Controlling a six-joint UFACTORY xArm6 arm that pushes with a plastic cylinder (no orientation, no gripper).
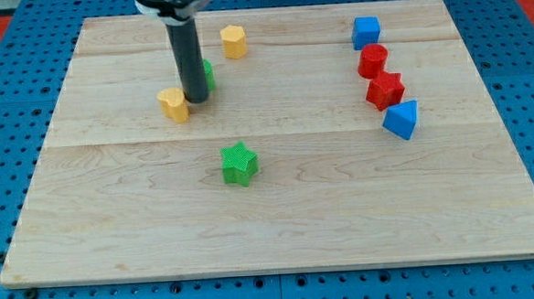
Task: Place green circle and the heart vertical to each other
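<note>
My tip point(195, 100) rests on the bench point(344, 219), just right of the yellow heart point(173, 105), fronting the green circle point(206, 75). No pincer is fitted.

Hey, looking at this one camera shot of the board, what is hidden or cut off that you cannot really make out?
- Green circle: mostly hidden behind the rod; only a green sliver shows at its right.
- My tip: its end sits between the yellow heart and the green circle; contact with either cannot be judged.
- The arm above the rod: cut off by the view's top edge.
</note>
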